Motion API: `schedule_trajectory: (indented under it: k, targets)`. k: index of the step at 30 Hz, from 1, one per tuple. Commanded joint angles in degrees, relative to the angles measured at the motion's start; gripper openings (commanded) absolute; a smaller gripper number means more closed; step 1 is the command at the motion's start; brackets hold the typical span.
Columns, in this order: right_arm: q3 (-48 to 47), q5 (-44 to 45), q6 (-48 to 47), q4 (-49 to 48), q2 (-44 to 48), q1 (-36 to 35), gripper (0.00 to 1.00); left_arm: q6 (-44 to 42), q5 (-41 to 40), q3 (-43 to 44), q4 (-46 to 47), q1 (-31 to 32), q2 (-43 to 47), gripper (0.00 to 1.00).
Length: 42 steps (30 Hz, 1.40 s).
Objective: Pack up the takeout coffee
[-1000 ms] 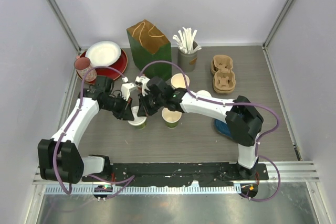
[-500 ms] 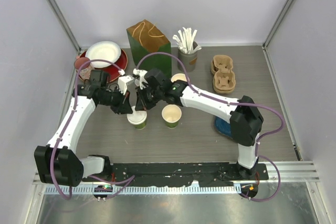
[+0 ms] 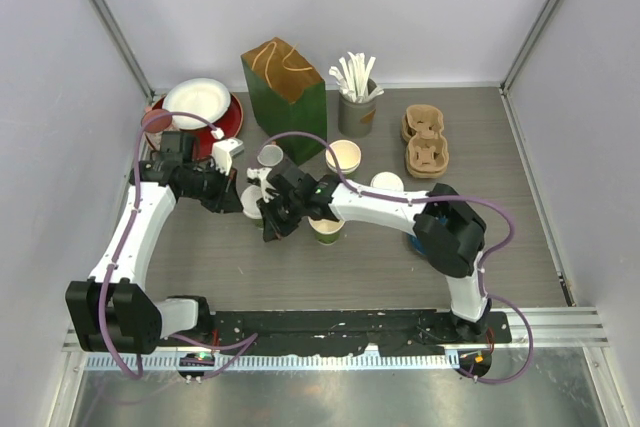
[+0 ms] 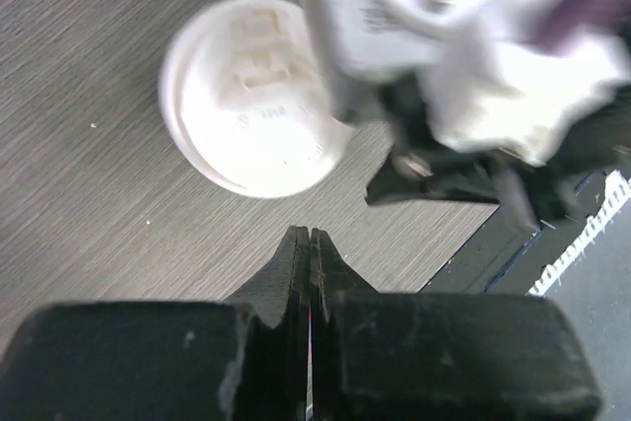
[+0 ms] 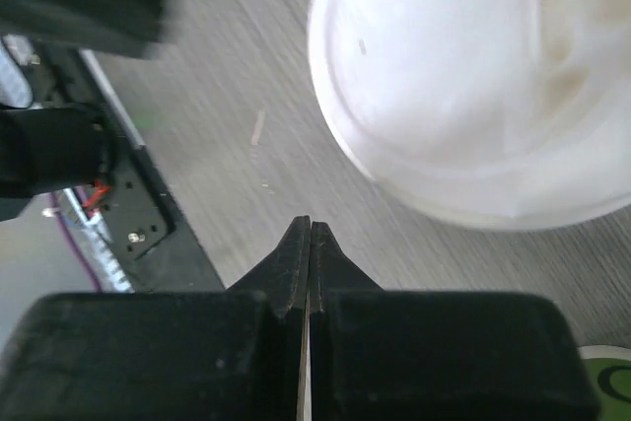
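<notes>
A green takeout coffee cup with a white lid (image 3: 250, 200) (image 4: 251, 96) (image 5: 483, 76) stands left of the table's middle. Nothing grips it. My left gripper (image 3: 238, 198) (image 4: 310, 236) is shut and empty just left of it. My right gripper (image 3: 270, 230) (image 5: 310, 224) is also shut and empty, and it points down at the table beside the cup on its near side. The right wrist hides part of the cup from above. An open green cup (image 3: 328, 228) stands partly under my right arm and another (image 3: 343, 155) farther back. A loose white lid (image 3: 387, 182) lies on the table.
A green paper bag (image 3: 285, 82) stands at the back. Beside it is a holder of wooden stirrers (image 3: 357, 107), with cardboard cup carriers (image 3: 425, 142) to the right. A red plate with a white bowl (image 3: 200, 105) sits at the back left. The table's near rail (image 5: 128, 234) is well away from my right gripper.
The left arm has drawn back to the left, away from the lidded cup. The right wrist has swung over the cup and toward the near side. Both grippers have stayed shut.
</notes>
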State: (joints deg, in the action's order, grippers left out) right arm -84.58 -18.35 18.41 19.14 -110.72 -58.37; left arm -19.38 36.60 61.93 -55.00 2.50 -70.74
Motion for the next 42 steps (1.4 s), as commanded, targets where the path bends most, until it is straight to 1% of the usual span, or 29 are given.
schedule_trajectory:
  k: [1,4,7,11,15,16,19,21,27,32,35,42]
  targets:
    - [-0.93,0.33,0.31,-1.03,0.40,1.15,0.01,0.57,-0.13,0.03,1.13,-0.13,0.60,0.00]
    - [-4.26,0.77,0.13,0.72,2.25,1.15,0.01,0.30,-0.13,0.21,1.04,-0.13,0.78,0.00]
    - [-7.17,-0.99,-0.13,2.30,3.05,0.72,0.01,0.39,0.57,0.82,0.69,-0.13,0.78,0.00]
    - [-8.93,-0.55,-0.75,2.57,4.19,0.54,0.01,1.09,-0.21,1.70,1.03,-0.13,0.87,0.00]
    - [-14.99,2.96,-1.89,3.71,1.21,2.20,0.01,4.25,-4.95,2.23,4.11,-1.01,0.69,0.00]
    - [-17.70,3.32,-1.89,3.98,0.51,2.47,0.01,4.87,-5.65,2.40,4.64,-1.27,0.52,0.00]
    - [-20.97,3.93,-2.68,4.07,-2.74,2.91,0.01,5.49,-6.89,2.84,5.17,-1.97,-0.01,0.00]
    - [-20.98,3.93,-2.86,3.98,-5.37,3.35,0.01,5.40,-6.80,2.50,5.08,-2.06,-0.36,0.00]
    - [-12.56,2.79,-0.40,-0.32,-8.20,6.07,0.01,4.88,-7.16,1.00,5.61,-2.15,-0.63,0.00]
    - [-11.93,2.70,-0.48,0.90,-8.29,6.07,0.01,4.87,-7.24,1.17,5.61,-2.15,-0.80,0.00]
    - [-13.59,3.23,-0.92,2.04,-7.15,6.07,0.01,4.79,-6.98,1.70,5.52,-2.15,-0.72,0.00]
    - [-23.60,2.53,-3.03,6.61,-5.83,4.41,0.01,4.44,-6.19,2.49,4.73,-2.15,-0.10,0.00]
